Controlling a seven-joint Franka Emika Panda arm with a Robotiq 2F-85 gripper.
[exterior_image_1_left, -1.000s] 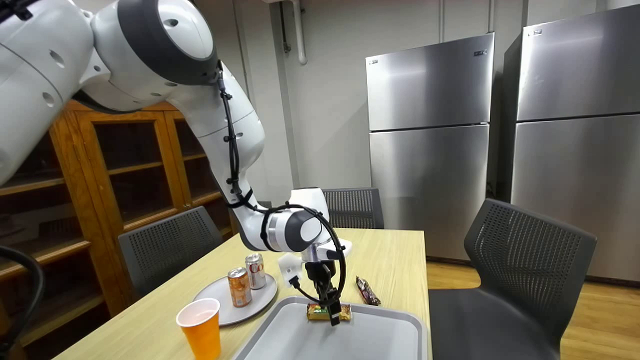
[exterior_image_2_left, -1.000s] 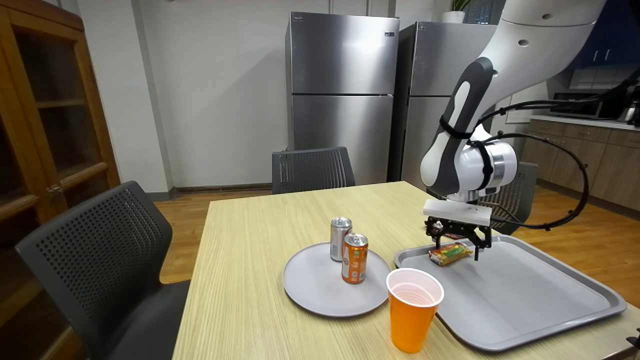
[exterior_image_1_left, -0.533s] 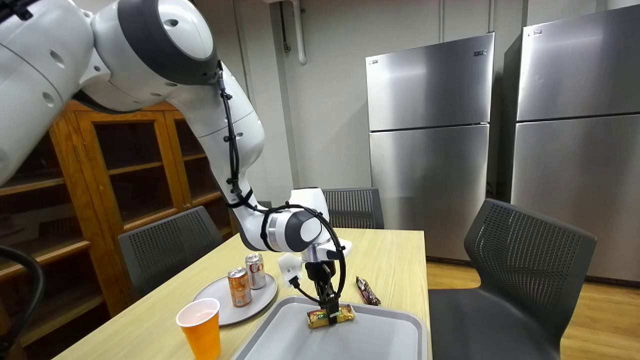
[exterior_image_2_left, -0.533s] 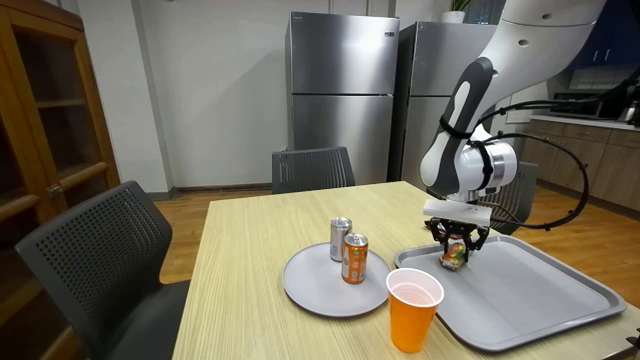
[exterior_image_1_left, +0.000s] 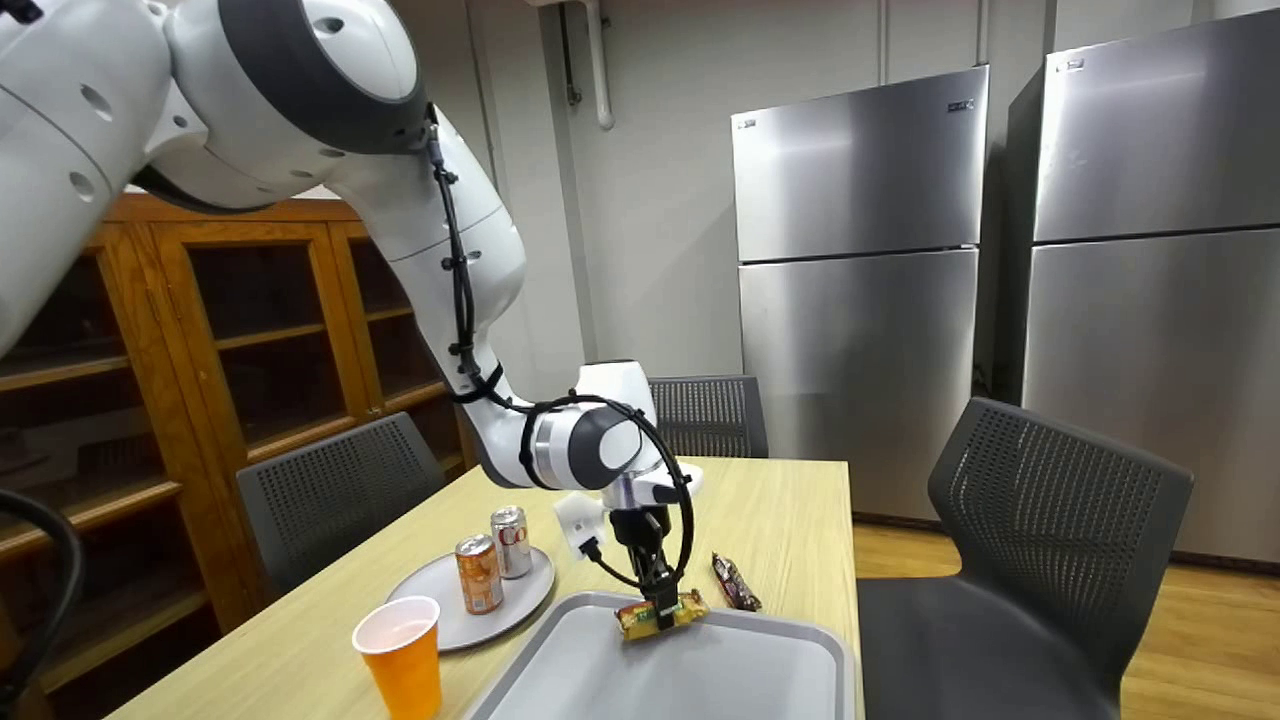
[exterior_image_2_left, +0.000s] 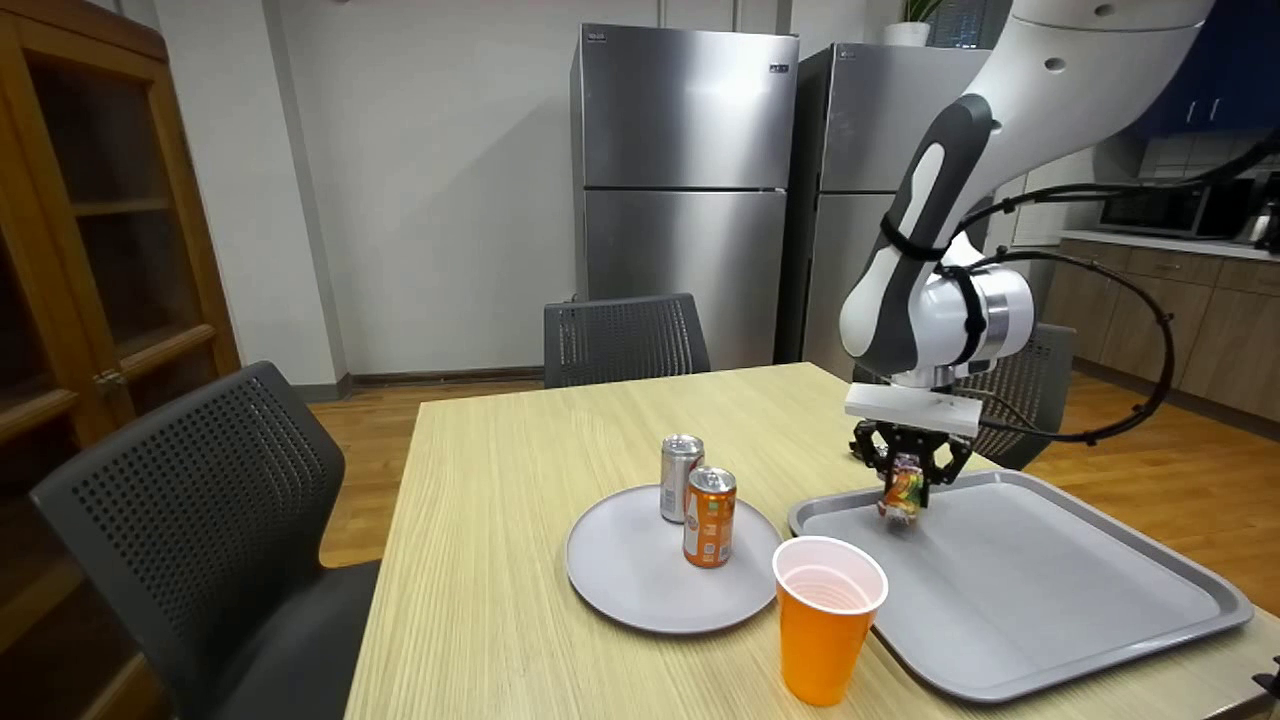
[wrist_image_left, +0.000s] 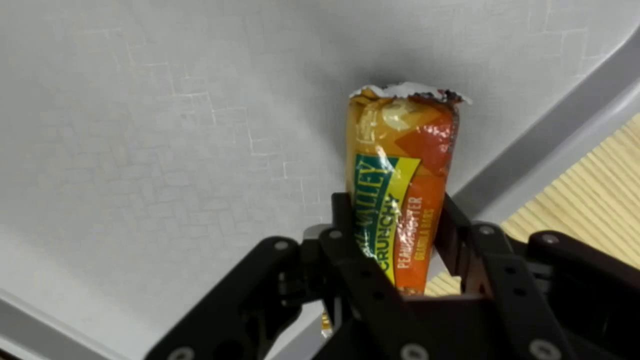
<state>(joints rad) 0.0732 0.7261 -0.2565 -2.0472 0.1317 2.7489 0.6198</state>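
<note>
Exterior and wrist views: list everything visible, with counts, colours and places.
Table: 1, light wood, foreground
Tray: 1, grey, on the table
Granola bar: 1, yellow-orange, over the tray
Wrapped snack: 1, dark, beside the tray
Plate: 1, grey, on the table
Cans: 2, orange and silver, on the plate
Cup: 1, orange, on the table
Chairs: at least 3, dark grey, around the table
Refrigerators: 2, silver, background
Glass-doored cabinet: 1, brown, background
Potted plant: 1, green, background
Microwave: 1, black, background
Arm: 1, white, above the table
Gripper: 1, black, closed on the granola bar
</note>
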